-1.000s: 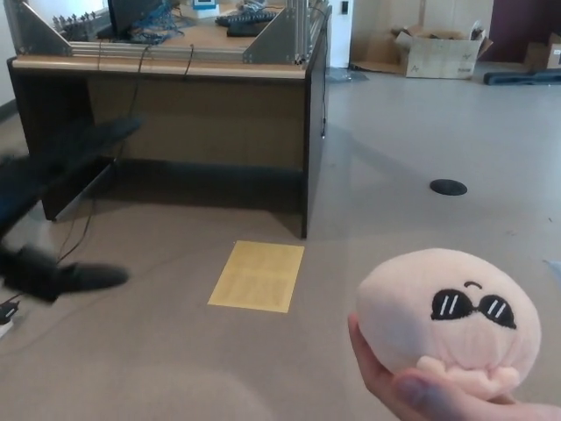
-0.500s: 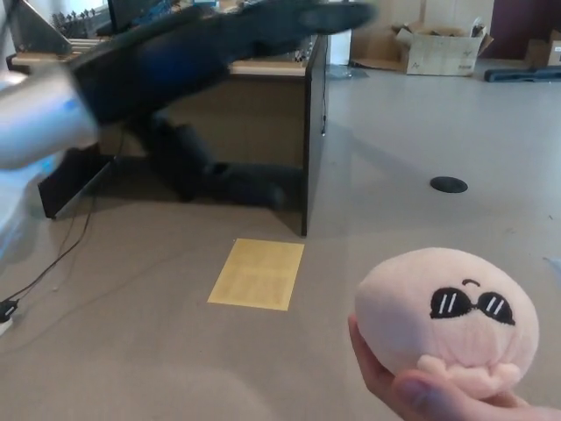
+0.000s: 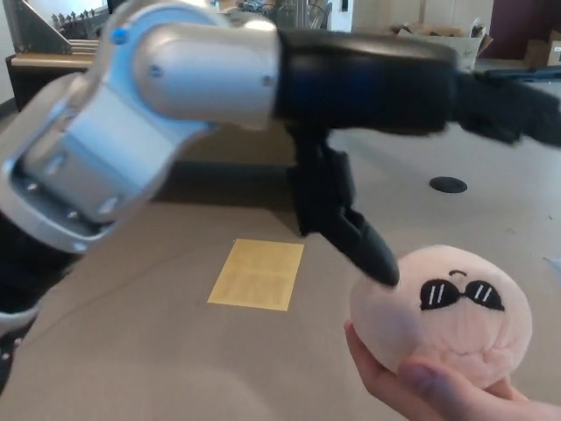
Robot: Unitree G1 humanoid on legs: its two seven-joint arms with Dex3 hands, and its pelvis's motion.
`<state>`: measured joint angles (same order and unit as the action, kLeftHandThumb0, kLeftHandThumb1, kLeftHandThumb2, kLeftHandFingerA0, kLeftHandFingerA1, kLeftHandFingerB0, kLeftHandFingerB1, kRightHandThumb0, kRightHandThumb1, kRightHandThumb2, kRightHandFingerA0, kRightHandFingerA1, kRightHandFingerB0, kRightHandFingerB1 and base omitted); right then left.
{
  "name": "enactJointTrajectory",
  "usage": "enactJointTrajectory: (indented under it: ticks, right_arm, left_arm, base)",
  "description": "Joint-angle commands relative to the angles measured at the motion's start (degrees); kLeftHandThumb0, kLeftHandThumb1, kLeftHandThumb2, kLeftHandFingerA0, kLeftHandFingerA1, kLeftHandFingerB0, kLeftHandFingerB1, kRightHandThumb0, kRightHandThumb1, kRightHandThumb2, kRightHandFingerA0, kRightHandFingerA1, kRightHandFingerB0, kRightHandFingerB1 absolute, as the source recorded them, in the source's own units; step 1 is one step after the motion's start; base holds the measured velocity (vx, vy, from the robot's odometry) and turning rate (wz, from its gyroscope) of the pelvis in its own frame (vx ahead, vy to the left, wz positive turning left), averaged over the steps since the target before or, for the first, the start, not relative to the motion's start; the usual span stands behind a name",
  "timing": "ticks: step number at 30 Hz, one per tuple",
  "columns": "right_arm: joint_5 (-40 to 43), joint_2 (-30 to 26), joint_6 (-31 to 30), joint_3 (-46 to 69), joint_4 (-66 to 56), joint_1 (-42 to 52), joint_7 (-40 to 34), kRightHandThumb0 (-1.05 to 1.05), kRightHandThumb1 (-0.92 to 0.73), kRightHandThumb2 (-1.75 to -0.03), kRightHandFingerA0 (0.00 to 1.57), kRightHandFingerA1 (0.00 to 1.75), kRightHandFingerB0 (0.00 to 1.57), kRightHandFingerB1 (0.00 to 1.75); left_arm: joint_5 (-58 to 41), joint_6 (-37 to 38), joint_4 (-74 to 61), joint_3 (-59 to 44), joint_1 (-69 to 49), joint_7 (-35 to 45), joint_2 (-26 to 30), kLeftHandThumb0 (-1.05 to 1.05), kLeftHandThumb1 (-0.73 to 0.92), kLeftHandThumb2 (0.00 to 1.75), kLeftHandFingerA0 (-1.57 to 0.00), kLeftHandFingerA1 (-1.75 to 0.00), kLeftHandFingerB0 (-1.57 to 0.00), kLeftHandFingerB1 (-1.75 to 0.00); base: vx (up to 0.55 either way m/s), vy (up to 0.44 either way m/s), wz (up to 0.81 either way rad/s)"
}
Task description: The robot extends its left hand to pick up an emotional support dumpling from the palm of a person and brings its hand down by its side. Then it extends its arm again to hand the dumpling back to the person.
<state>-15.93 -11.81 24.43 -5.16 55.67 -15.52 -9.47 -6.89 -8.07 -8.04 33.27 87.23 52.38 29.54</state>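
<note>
The emotional support dumpling, a pale pink plush ball with a sunglasses face, rests in a person's palm at the lower right of the head view. My left arm reaches across the picture from the left. Its black left hand is open above the dumpling, with the two fingers stretched to the right past it. The thumb points down and its tip touches the dumpling's upper left side. My right hand does not show.
A wooden desk stands at the back left, mostly hidden by my arm. A yellow patch lies on the grey floor, with a black round disc farther right. A cardboard box sits by the far wall.
My left arm has swung up from low at the left and across to the right. The hand now hangs over the dumpling with its thumb touching it. The dumpling has tilted slightly.
</note>
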Motion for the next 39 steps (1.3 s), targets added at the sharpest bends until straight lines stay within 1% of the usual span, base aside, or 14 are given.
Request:
enactJointTrajectory:
  ticks: [1, 5, 7, 8, 9, 21, 22, 24, 28, 33, 34, 35, 38, 39]
  right_arm:
    - [-0.91, -2.68, 3.54, 0.0, 2.43, -0.82, -1.93, -0.23, -0.64, -0.58, 0.77, 0.57, 0.65, 0.48]
    - [-0.59, -2.59, 3.35, 0.21, 2.01, -2.19, -1.67, -0.3, -0.66, -0.6, 0.71, 0.53, 0.64, 0.48]
    - [-0.39, -2.76, 5.03, 0.27, 2.33, -1.86, -1.41, -0.3, -0.66, -0.6, 0.72, 0.56, 0.65, 0.48]
    - [-0.29, -2.88, 5.68, 0.27, 2.48, -1.73, -1.08, -0.3, -0.66, -0.6, 0.72, 0.56, 0.65, 0.48]
    - [-0.45, -3.16, 6.85, 0.15, 2.87, -2.08, -1.08, -0.29, -0.65, -0.6, 0.72, 0.56, 0.61, 0.47]
    - [-1.39, -3.99, 9.69, -1.06, 5.98, -5.98, -1.35, -0.35, -0.66, -0.6, 0.78, 0.53, 0.7, 0.49]
    - [-1.07, -3.95, 9.8, -0.95, 5.93, -5.36, -0.91, -0.35, -0.66, -0.6, 0.77, 0.53, 0.69, 0.48]
    - [-1.31, -3.49, 8.43, -1.14, 5.62, -4.36, -1.52, -0.34, -0.66, -0.6, 0.72, 0.51, 0.65, 0.47]
    - [-1.52, -3.54, 7.55, -1.33, 5.89, -5.22, -1.33, -0.34, -0.67, -0.58, 0.7, 0.49, 0.63, 0.46]
    - [-1.19, -3.43, 6.63, -0.98, 5.82, -6.98, -0.82, -0.27, -0.66, -0.6, 0.74, 0.55, 0.64, 0.49]
    - [-1.64, -3.37, 5.86, -1.21, 5.68, -6.84, -1.44, -0.24, -0.65, -0.58, 0.75, 0.56, 0.64, 0.49]
    - [-1.33, -3.18, 5.64, -1.05, 5.72, -6.64, -1.04, -0.22, -0.65, -0.59, 0.73, 0.58, 0.63, 0.51]
    - [-1.16, -3.09, 5.67, -0.9, 5.74, -6.58, -0.75, -0.22, -0.65, -0.59, 0.73, 0.58, 0.63, 0.51]
    - [-0.5, -3.0, 4.65, -0.54, 5.68, -7.14, 0.45, -0.27, -0.67, -0.58, 0.74, 0.56, 0.62, 0.48]
  left_arm:
    - [1.27, -8.49, -1.99, 5.01, 5.91, 13.46, -2.09, -0.65, 0.3, 0.52, 0.0, 0.0, 0.0, 0.0]
    - [0.85, -9.48, -2.07, 6.06, 7.81, 16.77, -2.56, -0.51, 0.32, 0.51, 0.0, 0.0, 0.0, 0.0]
    - [0.93, -9.69, -2.51, 6.38, 7.63, 17.54, -2.51, -0.52, 0.42, 0.76, 0.0, -0.12, 0.0, -0.03]
    - [1.04, -9.91, -2.61, 6.51, 7.6, 17.92, -2.54, -0.52, 0.42, 0.76, 0.0, -0.12, 0.0, -0.03]
    - [1.67, -9.44, -2.69, 6.5, 7.27, 17.88, -2.49, -0.57, 0.33, 0.51, 0.0, -0.03, 0.0, 0.0]
    - [6.3, -10.49, -2.3, 6.03, 5.84, 20.33, -2.51, -0.62, 0.32, 0.54, 0.0, -0.02, 0.0, 0.0]
    - [6.59, -11.23, -3.0, 6.08, 5.16, 20.09, -2.66, -0.53, 0.38, 0.78, 0.0, -0.15, 0.0, -0.12]
    - [8.26, -9.53, -3.82, 6.57, 3.97, 19.48, -2.88, -0.73, 0.37, 0.55, 0.0, -0.12, 0.0, 0.0]
    - [10.5, -7.1, -3.15, 5.96, 2.78, 18.94, -3.41, -0.71, 0.27, 0.69, 0.0, -0.13, 0.0, 0.0]
    - [14.23, -2.2, -0.38, 4.99, 0.3, 16.3, -3.87, -0.67, 0.41, 0.84, 0.0, -0.18, 0.0, -0.07]
    - [17.22, 2.95, -0.66, 4.88, -1.69, 12.6, -3.49, -0.73, 0.42, 0.82, -0.11, -0.37, 0.0, -0.11]
    - [19.91, 9.39, -0.8, 3.76, -5.42, 6.78, -3.63, -0.76, 0.43, 0.54, -0.62, -0.86, -0.12, -0.31]
    - [20.83, 11.77, -0.63, 3.02, -6.94, 4.93, -3.97, -0.76, 0.43, 0.54, -0.62, -0.86, -0.12, -0.31]
    - [21.81, 14.44, 0.19, 2.74, -7.86, 3.08, -4.05, -0.54, 0.49, 0.55, -0.9, -1.18, -0.27, -0.34]
  base:
    - [0.0, 0.0, 0.0]
    - [0.0, 0.0, 0.0]
    - [0.0, 0.0, 0.0]
    - [0.0, 0.0, 0.0]
    - [0.0, 0.0, 0.0]
    - [0.0, 0.0, 0.0]
    - [0.0, 0.0, 0.0]
    - [0.0, 0.0, 0.0]
    - [0.0, 0.0, 0.0]
    - [0.0, 0.0, 0.0]
    - [0.0, 0.0, 0.0]
    - [0.0, 0.0, 0.0]
    - [0.0, 0.0, 0.0]
    - [0.0, 0.0, 0.0]
